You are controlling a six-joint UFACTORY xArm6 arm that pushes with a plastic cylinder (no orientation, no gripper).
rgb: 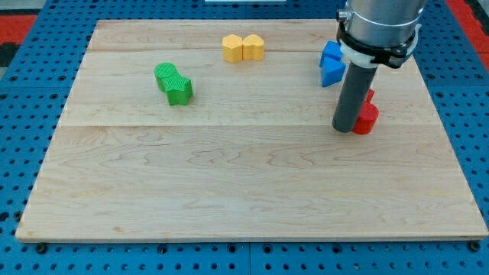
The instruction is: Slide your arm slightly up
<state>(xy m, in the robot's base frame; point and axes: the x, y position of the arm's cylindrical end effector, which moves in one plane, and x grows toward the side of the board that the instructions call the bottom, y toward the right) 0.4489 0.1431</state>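
Note:
My arm comes down from the view's top right as a dark rod, and my tip [344,128] rests on the wooden board [229,183]. The tip touches the left side of two red blocks [368,114], which the rod partly hides. Two blue blocks [331,64], one a triangle, lie just above the tip, beside the rod's left. Two yellow blocks [243,48] sit side by side near the board's top middle. Two green blocks [173,82] lie together at the upper left.
The board lies on a blue perforated surface [23,92] that surrounds it. The board's right edge is a short way right of the red blocks.

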